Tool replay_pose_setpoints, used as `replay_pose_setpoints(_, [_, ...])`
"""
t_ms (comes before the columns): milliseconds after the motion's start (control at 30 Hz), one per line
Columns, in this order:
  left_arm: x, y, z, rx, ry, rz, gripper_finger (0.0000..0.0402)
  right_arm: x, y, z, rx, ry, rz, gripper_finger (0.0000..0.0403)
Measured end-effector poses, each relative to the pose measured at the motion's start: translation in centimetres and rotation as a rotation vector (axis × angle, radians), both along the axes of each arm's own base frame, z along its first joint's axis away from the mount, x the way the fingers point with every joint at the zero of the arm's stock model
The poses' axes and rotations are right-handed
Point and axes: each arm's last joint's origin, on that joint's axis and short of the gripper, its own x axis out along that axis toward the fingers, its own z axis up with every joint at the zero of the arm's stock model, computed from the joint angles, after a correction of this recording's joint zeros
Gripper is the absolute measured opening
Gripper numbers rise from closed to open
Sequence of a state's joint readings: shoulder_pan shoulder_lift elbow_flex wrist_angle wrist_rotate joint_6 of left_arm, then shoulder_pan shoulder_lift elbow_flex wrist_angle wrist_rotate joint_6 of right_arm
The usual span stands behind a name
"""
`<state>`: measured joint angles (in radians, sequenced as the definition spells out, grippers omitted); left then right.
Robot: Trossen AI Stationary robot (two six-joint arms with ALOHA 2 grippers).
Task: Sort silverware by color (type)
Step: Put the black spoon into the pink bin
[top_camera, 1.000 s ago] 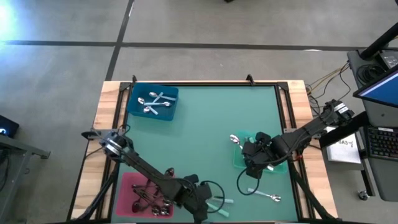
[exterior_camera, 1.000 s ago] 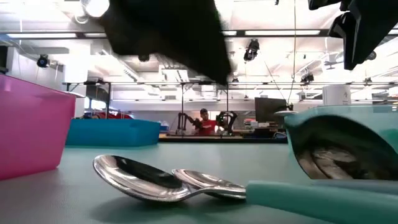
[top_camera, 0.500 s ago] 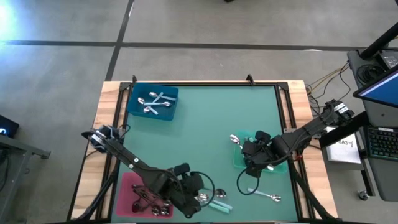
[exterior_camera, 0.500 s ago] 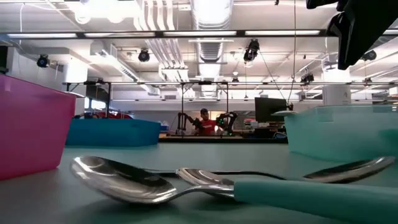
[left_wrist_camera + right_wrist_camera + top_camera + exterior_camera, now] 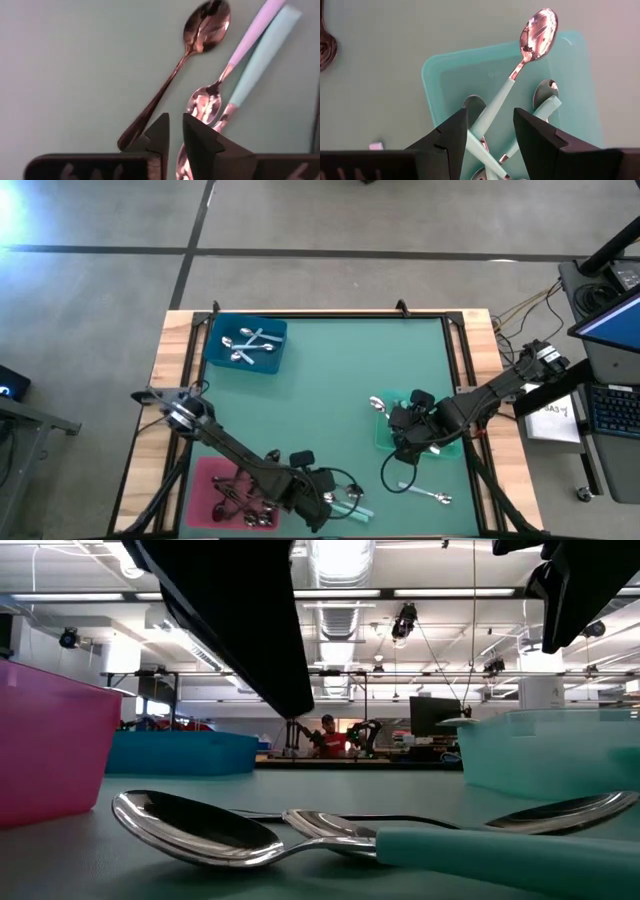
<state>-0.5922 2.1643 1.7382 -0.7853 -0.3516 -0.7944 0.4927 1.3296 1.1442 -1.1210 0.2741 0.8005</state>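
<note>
Three spoons lie together on the green mat near the front edge: an all-silver spoon (image 5: pixel 170 82) and one mint-handled and one pale lilac-handled spoon, one bowl (image 5: pixel 195 830) close to the low camera. My left gripper (image 5: pixel 175 132) hangs just above them with a narrow gap between its fingers and nothing in it; the silver spoon's handle end (image 5: pixel 125 142) shows beside one finger. My right gripper (image 5: pixel 490 132) stands open over the green tray (image 5: pixel 432 75), where several mint-handled spoons lie, one (image 5: pixel 520 70) leaning with its bowl over the rim.
The pink tray (image 5: pixel 205 480) with black-handled spoons stands at the front left, beside my left arm. The blue tray (image 5: pixel 215 345) with silver spoons is at the far left. Another spoon (image 5: pixel 430 496) lies near the front right, and a spoon bowl (image 5: pixel 377 404) beside the green tray.
My left gripper has swung toward the pink tray and come back over the three spoons. The all-silver spoon, whose bowl stood raised close to the low camera, now lies flat on the mat. The nearest spoon has slid slightly toward the pink tray.
</note>
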Motion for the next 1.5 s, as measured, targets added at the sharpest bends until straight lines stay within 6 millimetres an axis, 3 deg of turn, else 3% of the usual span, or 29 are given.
replay_pose_setpoints(367, [1.2,1.0,-2.0,0.052,0.046,-0.046,0.0103,0.1,0.1,0.0,0.001,0.006,0.042,0.0151])
replay_pose_setpoints(1100, [2.9,2.0,-6.0,0.009,0.118,-0.044,0.0107,0.5,0.3,0.0,0.023,-0.036,0.042,0.0146])
replay_pose_setpoints(1300, [3.4,2.9,-6.2,-0.028,0.141,-0.034,0.0083,0.6,0.3,0.1,0.026,-0.043,0.042,0.0146])
replay_pose_setpoints(1500, [3.9,4.0,-6.3,-0.061,0.158,-0.016,0.0015,0.6,0.3,0.1,0.026,-0.043,0.042,0.0146])
